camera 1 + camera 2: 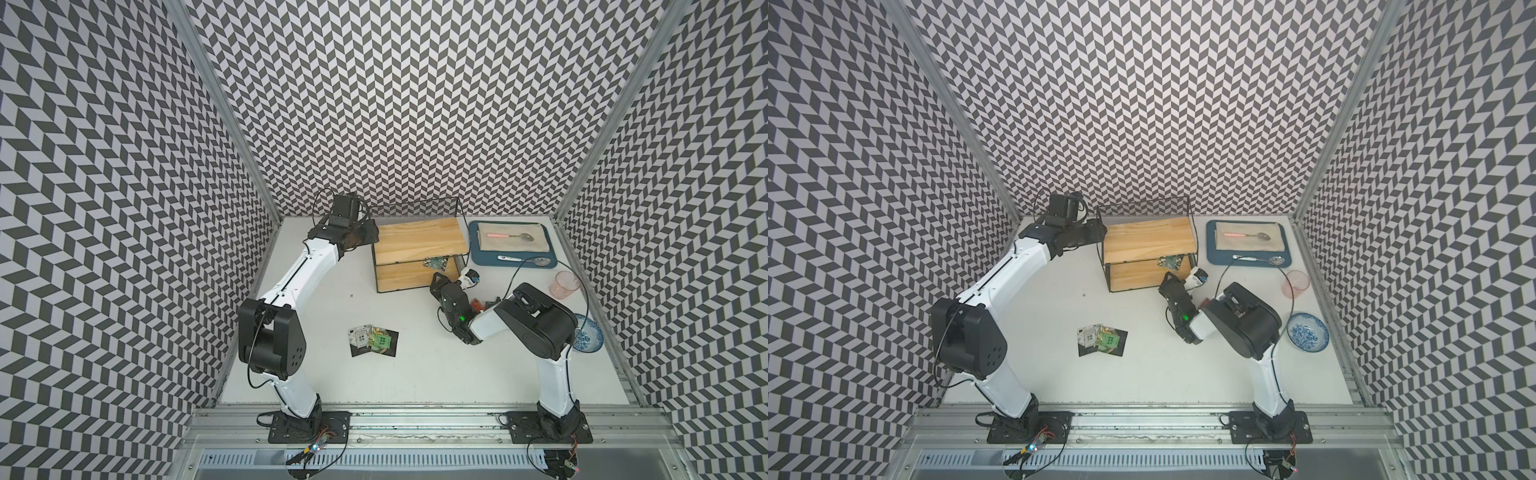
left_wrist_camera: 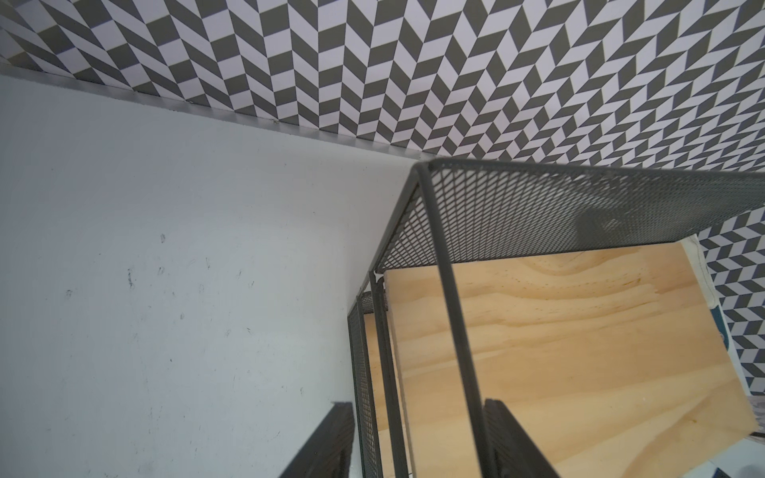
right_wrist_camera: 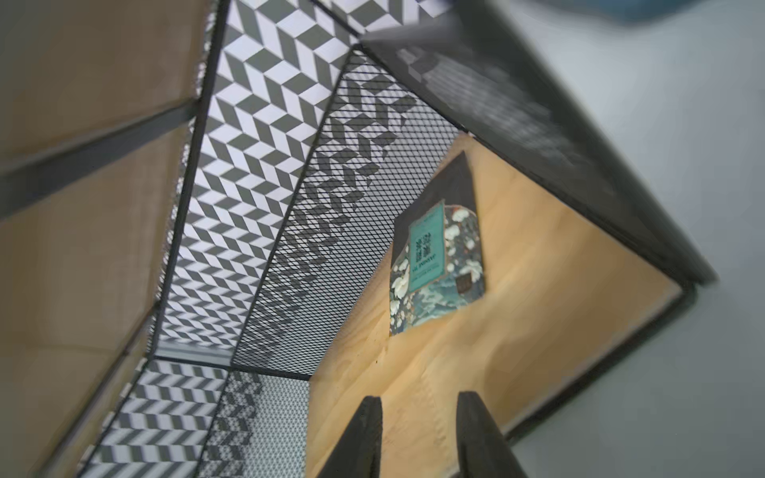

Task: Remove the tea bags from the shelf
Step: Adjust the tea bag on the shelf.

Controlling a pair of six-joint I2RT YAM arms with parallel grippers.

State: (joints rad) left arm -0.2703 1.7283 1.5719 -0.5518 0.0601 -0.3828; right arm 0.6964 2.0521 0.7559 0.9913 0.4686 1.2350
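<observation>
The shelf (image 1: 419, 239) (image 1: 1148, 237) stands at the back of the table, and its top board (image 2: 579, 331) is bare. A teal patterned tea bag (image 1: 435, 262) (image 1: 1169, 262) (image 3: 439, 265) lies on the lower board (image 3: 517, 331), over a black one. My right gripper (image 1: 436, 276) (image 1: 1169, 276) (image 3: 418, 399) is open and empty at the front of that lower tier, short of the tea bag. My left gripper (image 1: 372, 237) (image 1: 1100, 232) (image 2: 419, 403) straddles the shelf's left side frame, its jaws against the mesh and a wire post. Several tea bags (image 1: 372, 341) (image 1: 1102, 340) lie piled on the table.
A blue tray (image 1: 513, 261) with a beige cloth and two spoons sits right of the shelf. A pink cup (image 1: 563, 284) and a blue patterned bowl (image 1: 586, 332) stand near the right wall. Patterned walls enclose the table on three sides.
</observation>
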